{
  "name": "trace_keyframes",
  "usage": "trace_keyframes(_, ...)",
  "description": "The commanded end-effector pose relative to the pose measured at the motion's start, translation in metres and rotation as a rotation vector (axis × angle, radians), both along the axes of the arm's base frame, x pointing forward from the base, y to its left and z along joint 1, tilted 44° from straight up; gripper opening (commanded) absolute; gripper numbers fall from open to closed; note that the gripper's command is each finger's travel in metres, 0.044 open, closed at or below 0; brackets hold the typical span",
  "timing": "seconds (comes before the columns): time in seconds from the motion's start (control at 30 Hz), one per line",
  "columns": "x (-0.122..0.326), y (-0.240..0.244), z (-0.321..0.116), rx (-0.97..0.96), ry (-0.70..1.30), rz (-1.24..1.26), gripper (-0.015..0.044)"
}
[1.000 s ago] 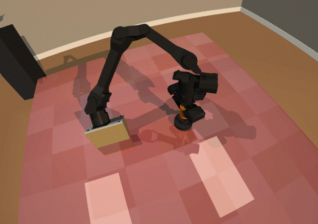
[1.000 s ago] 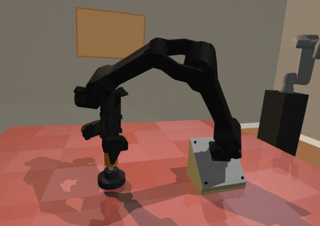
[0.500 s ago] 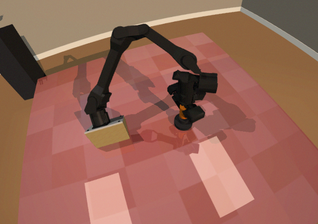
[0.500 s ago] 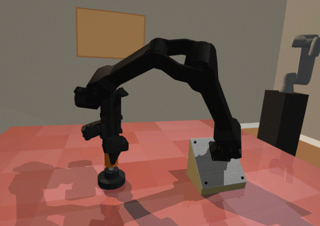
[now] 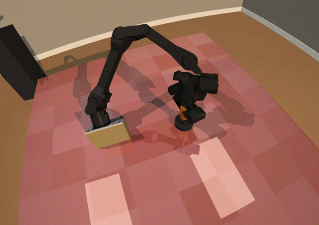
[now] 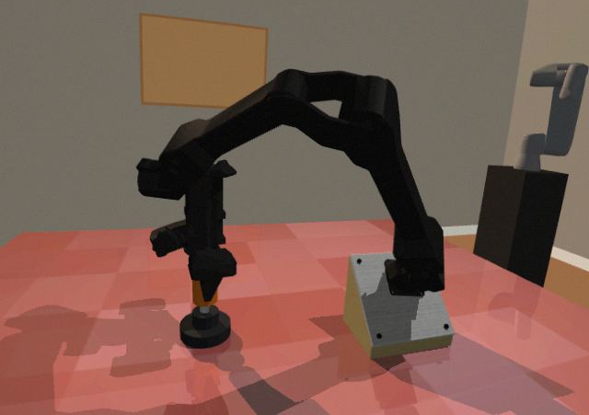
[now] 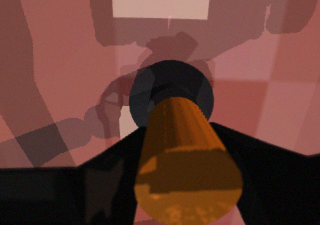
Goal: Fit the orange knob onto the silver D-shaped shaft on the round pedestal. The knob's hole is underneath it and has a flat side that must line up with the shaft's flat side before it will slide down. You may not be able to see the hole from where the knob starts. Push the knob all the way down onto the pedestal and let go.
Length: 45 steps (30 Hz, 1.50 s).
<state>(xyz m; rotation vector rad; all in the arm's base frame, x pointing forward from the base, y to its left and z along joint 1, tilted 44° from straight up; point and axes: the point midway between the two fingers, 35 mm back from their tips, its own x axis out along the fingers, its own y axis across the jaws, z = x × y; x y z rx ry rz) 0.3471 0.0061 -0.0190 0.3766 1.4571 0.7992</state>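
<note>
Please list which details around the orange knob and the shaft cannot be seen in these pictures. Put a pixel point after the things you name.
- Hole under the orange knob (image 5: 182,113) (image 6: 198,293) (image 7: 180,135): faces down, out of sight in all views.
- Flat side of the silver shaft (image 6: 204,309): too small in the exterior view; covered by the knob in the wrist view.
- Far pincer (image 5: 185,108) (image 6: 205,296) (image 7: 177,130) finger: hidden behind the near one and the knob, exterior view.
</note>
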Motion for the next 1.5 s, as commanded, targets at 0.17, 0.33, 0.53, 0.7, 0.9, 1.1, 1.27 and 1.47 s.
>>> trace_keyframes(0.17,0.0016,-0.0009,0.0024,0.013,-0.119,0.126,0.0)
trace_keyframes(0.33,0.0016,0.0,0.0018,0.017,-0.147,0.156,0.0)
trace_keyframes(0.53,0.0008,0.0008,-0.0003,0.017,-0.147,0.156,0.0)
trace_keyframes(0.7,-0.0007,0.0008,-0.0008,0.017,-0.147,0.156,0.0)
trace_keyframes(0.9,-0.0014,0.0012,-0.0005,0.017,-0.147,0.156,0.0)
trace_keyframes(1.1,-0.0009,0.0019,-0.0005,0.017,-0.147,0.156,0.0)
trace_keyframes(1.27,-0.0003,0.0021,-0.0008,0.017,-0.147,0.156,0.0)
trace_keyframes(1.47,0.0001,0.0014,0.0004,0.017,-0.147,0.156,0.0)
